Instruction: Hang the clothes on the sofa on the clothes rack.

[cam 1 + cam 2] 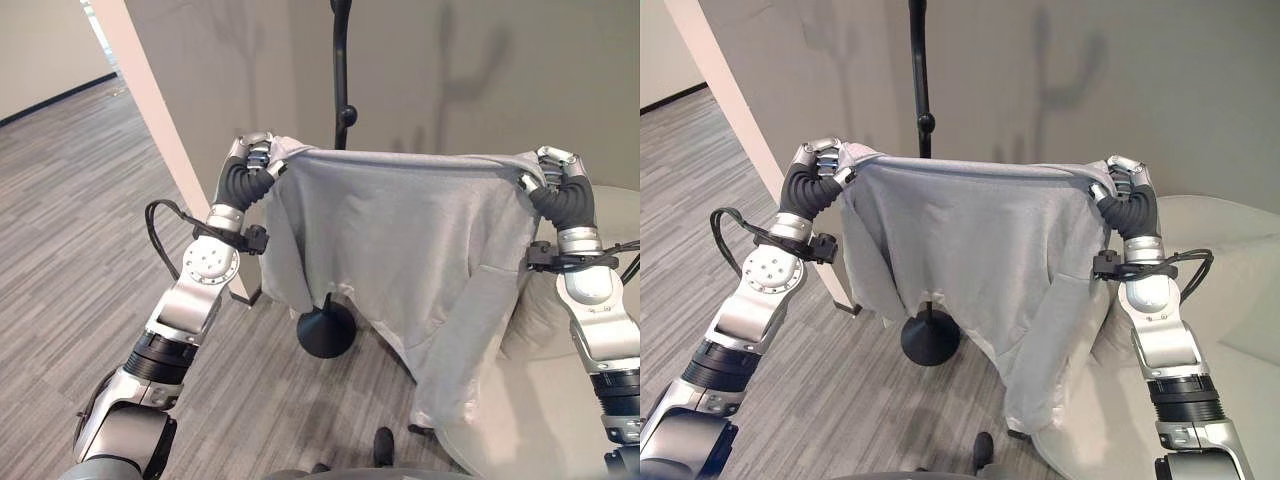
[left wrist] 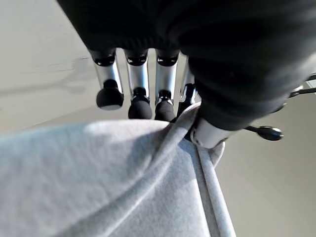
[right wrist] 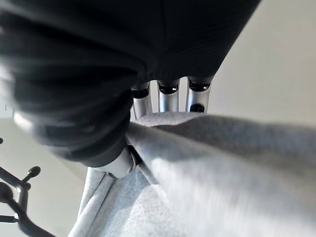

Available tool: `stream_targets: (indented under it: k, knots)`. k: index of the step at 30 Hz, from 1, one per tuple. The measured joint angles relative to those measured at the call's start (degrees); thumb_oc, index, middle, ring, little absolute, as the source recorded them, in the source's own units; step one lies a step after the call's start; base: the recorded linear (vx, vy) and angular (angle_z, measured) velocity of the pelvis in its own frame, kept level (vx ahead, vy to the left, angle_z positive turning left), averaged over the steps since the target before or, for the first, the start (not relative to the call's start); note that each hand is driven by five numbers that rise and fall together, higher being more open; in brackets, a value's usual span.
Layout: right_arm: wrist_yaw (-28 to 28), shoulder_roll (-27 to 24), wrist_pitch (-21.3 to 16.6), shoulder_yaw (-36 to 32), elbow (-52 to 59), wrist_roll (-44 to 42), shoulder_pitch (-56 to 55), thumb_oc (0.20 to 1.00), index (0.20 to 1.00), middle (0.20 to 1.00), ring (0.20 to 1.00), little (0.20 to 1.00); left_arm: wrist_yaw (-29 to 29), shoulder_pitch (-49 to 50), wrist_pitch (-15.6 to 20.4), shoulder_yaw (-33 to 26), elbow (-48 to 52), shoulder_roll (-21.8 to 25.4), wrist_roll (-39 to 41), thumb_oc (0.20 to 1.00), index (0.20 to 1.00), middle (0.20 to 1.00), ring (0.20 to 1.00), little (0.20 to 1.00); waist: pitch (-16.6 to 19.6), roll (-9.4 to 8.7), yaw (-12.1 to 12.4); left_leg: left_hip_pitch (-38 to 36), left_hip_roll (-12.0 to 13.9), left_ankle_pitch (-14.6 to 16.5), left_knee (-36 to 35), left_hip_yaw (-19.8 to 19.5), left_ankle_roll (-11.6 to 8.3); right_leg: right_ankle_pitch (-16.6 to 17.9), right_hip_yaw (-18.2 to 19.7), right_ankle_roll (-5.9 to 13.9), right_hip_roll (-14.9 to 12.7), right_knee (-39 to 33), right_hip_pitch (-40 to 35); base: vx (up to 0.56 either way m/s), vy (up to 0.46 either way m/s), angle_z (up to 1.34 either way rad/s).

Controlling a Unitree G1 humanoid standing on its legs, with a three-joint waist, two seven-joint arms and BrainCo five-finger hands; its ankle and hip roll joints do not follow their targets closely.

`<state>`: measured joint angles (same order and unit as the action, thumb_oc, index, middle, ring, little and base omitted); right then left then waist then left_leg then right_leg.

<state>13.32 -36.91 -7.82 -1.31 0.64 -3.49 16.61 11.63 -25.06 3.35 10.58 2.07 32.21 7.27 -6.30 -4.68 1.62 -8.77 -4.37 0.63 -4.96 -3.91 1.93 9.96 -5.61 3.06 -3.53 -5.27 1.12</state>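
A light grey sweatshirt [image 1: 400, 230] hangs stretched between my two raised hands, one sleeve drooping toward the sofa [image 1: 530, 400]. My left hand [image 1: 255, 155] is shut on its left shoulder edge; the wrist view shows the thumb [image 2: 207, 133] pinching the hem against the fingers [image 2: 138, 84]. Over at the other shoulder, my right hand [image 1: 555, 165] is shut on the cloth [image 3: 222, 163], fingers [image 3: 168, 96] curled over the fold. Directly behind the garment stands the black clothes rack: its pole [image 1: 341, 70] rises above the cloth and its round base [image 1: 326, 330] shows below.
A white pillar [image 1: 150, 110] slants down at the left, close to my left arm. Grey plank floor [image 1: 70, 220] spreads left of it. A plain wall stands behind the rack. The rack's pegs [image 3: 15, 192] show beside my right hand.
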Motion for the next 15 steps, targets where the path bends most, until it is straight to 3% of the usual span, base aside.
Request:
stream_targets:
  k: [6, 15]
  knots:
    - [-0.41, 0.27, 0.76, 0.0, -0.05, -0.01, 0.04, 0.2, 0.2, 0.2, 0.2, 0.2, -0.01, 0.04, -0.04, 0.0, 0.01, 0.0, 0.02, 0.2, 0.2, 0.2, 0.2, 0.2, 0.0, 0.01, -0.53, -0.34, 1.08, 0.25, -0.03, 0.15, -0.28, -0.53, 0.01, -0.51, 0.96, -0.02, -0.4, 0.01, -0.004, 0.0]
    - [-0.6, 0.41, 1.03, 0.17, -0.05, -0.03, 0.41, 0.2, 0.2, 0.2, 0.2, 0.2, -0.02, -0.04, -0.04, -0.01, 0.21, 0.6, 0.05, 0.2, 0.2, 0.2, 0.2, 0.2, 0.11, 0.18, -1.06, -0.15, 2.15, 0.29, -0.03, 1.28, -0.32, -1.35, 0.07, 0.27, 1.85, -0.22, -0.13, 0.03, -0.057, -0.05]
